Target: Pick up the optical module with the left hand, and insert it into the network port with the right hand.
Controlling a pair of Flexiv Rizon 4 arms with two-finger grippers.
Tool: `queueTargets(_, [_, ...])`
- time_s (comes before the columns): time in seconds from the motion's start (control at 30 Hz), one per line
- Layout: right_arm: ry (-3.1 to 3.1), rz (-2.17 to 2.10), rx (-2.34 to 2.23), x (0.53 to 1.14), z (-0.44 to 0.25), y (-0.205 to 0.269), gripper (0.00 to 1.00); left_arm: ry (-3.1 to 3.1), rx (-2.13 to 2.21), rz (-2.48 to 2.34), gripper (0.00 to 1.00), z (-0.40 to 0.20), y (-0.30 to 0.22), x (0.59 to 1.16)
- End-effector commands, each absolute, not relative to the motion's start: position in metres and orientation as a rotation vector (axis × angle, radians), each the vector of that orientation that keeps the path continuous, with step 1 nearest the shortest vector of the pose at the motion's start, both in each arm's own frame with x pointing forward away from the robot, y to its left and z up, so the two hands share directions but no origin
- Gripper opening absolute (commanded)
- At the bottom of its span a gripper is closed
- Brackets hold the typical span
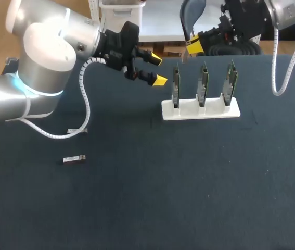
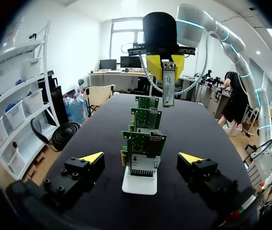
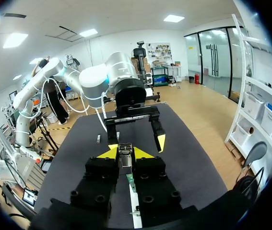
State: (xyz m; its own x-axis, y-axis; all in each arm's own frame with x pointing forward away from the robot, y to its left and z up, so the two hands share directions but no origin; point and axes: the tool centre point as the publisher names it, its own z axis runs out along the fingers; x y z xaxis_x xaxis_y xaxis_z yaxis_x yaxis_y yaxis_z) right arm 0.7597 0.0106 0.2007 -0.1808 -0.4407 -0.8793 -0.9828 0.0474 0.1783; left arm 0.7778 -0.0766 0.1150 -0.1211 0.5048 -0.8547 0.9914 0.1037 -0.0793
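While the left gripper (image 1: 157,69) hangs wide open and empty near the boards (image 1: 203,86), the right gripper (image 3: 124,152) pinches the module (image 2: 168,84) above them; small, rigid, light, probably slick metal, best held by its flat sides.

You are looking at a white stand (image 1: 200,111) that is carrying three green boards (image 1: 203,83) on a dark navy table (image 1: 189,198). Left of the stand, the left gripper (image 1: 157,69) is showing black with bright yellow tips. Its silver arm (image 1: 48,47) is glowing with a cyan ring and trailing a white ribbed cable (image 1: 86,104). Beyond the stand, the right gripper (image 3: 122,154), equally black and yellow-tipped, is gripping a silver-grey module (image 2: 168,86). Well left of the stand, a dark grey spare module (image 1: 74,159) is lying.
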Motion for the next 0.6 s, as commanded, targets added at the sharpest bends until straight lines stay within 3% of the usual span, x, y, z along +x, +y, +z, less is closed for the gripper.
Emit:
queueTargets(0.03, [1.690, 1.088, -1.441, 0.7595, 0.2002, 0.0106, 0.00, 1.718, 1.495, -0.929, 1.00, 0.1132, -0.0812, 0.7789])
queueTargets(0.6, [1.678, 1.058, -1.471, 0.7597, 0.2006, 0.0100, 0.00, 1.728, 1.515, -0.931, 1.00, 0.1116, -0.0834, 0.7791])
